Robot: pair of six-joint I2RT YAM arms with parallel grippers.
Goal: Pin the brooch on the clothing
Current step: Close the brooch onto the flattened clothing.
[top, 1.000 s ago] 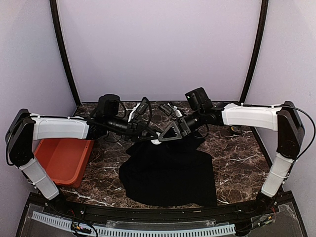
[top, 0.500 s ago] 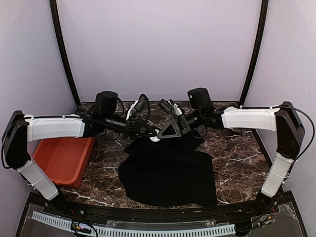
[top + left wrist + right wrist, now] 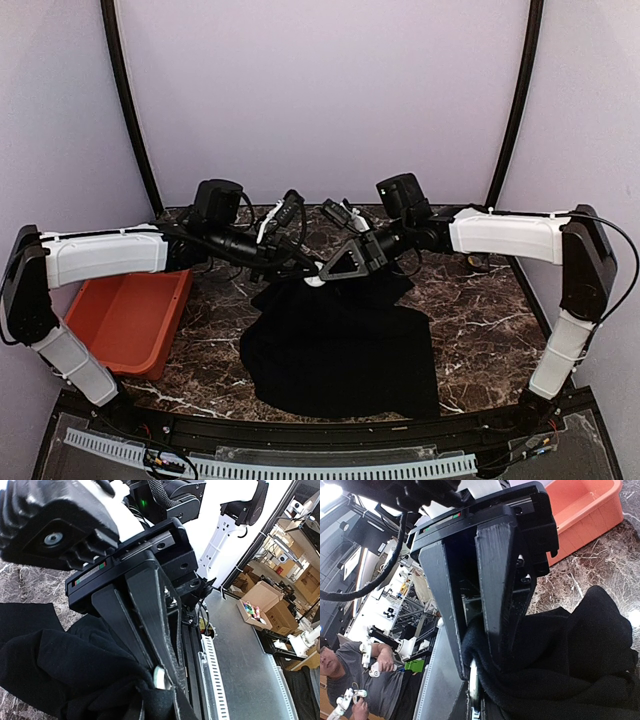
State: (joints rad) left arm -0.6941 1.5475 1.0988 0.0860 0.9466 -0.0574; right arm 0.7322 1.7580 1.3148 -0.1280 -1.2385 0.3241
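T-shirt (image 3: 340, 350), plain black, lies spread across the middle of the marble table (image 3: 480, 310). Its far edge is gathered into a raised bunch where both arms meet. A small pale disc, the brooch (image 3: 160, 676), sits at that bunch, half buried in the folds.

The left gripper (image 3: 308, 268) reaches in from the left on a nearly level, outstretched arm. Its fingers are drawn together around the brooch, as far as the crowded wrist view lets me judge. The right gripper (image 3: 324, 272) comes in from the right on an equally level forearm, angled slightly down, with its fingers clenched on a fold of the shirt. The two tips almost touch.

An orange bin (image 3: 125, 320) stands at the left side of the table, well apart from the shirt.
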